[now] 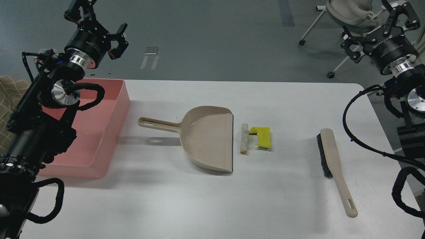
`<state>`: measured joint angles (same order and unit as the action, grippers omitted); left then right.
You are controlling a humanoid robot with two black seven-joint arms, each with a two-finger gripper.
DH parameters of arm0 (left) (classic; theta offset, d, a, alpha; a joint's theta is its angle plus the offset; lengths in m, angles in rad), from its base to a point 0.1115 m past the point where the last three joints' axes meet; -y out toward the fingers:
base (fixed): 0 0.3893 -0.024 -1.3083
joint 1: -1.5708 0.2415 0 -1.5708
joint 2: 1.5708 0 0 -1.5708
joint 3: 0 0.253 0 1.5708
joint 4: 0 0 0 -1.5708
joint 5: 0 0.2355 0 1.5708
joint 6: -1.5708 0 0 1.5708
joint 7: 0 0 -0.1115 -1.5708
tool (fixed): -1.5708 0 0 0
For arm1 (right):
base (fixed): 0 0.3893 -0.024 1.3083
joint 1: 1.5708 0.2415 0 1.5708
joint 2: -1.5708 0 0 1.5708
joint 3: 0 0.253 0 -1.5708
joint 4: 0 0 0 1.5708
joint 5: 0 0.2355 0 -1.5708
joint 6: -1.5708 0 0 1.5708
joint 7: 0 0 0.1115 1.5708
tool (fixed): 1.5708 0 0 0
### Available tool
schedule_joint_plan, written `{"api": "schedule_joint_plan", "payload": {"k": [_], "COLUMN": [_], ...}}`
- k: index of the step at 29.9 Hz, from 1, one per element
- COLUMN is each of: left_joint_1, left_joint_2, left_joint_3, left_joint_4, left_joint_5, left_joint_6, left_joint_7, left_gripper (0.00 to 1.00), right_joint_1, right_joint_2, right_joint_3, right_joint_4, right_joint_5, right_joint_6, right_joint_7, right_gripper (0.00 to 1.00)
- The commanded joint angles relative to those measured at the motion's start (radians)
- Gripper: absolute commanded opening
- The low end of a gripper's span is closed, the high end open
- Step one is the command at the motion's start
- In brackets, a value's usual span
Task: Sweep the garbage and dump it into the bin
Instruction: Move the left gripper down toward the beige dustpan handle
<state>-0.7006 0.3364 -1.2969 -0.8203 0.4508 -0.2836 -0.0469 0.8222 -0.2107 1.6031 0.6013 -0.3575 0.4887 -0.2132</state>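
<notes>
The garbage lies mid-table: a yellow sponge piece (262, 136) with a dark green edge and a thin whitish-tan slice (244, 138), just right of the beige dustpan's (207, 137) open lip. The pink bin (109, 132) stands at the table's left. A beige brush (333, 162) with black bristles lies at the right. My left gripper (96, 16) is open and empty, raised beyond the bin's far edge. My right gripper (380, 25) is open and empty, high past the table's far right corner.
The white table (282, 205) ends at a rounded far right corner. The dustpan's handle (156, 123) points left toward the bin. A wheeled chair (335, 20) stands on the grey floor behind the right gripper. Black cables hang from both arms.
</notes>
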Motion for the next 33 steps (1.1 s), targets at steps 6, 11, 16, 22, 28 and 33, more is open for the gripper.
{"api": "schedule_joint_plan", "payload": {"k": [6,11,16,22,28,33], "left_joint_1": [0.067,0.188,0.323,0.461,0.651,0.713], "left_joint_2": [0.013,0.070,0.113,0.154,0.150,0.138], "left_joint_3": [0.016,0.016,0.010,0.010,0.011,0.042], "left_joint_4": [-0.106,-0.287,-0.483,-0.648,-0.798,-0.858], "left_joint_5": [0.006,-0.001,-0.003,-0.003,-0.001,0.008], "left_joint_6": [-0.035,-0.085,-0.069,-0.049,-0.035,-0.032], "left_joint_7": [-0.013,-0.011,-0.014,-0.013,-0.016,-0.013], "left_gripper": [0.98,0.98,0.97,0.97,0.96,0.96], "right_joint_1": [-0.001,-0.012,-0.024,-0.047,-0.063,-0.064], "right_joint_2": [0.001,-0.006,-0.007,-0.007,-0.006,-0.004], "right_joint_3": [-0.002,-0.003,-0.002,-0.002,-0.003,-0.003], "right_joint_4": [0.048,0.049,0.066,0.094,0.101,0.104], "right_joint_5": [0.000,0.000,0.000,0.000,0.000,0.000], "right_joint_6": [0.000,0.000,0.000,0.000,0.000,0.000], "right_joint_7": [-0.002,-0.003,-0.003,-0.002,-0.002,-0.002], "right_gripper": [1.00,1.00,1.00,1.00,1.00,1.00]}}
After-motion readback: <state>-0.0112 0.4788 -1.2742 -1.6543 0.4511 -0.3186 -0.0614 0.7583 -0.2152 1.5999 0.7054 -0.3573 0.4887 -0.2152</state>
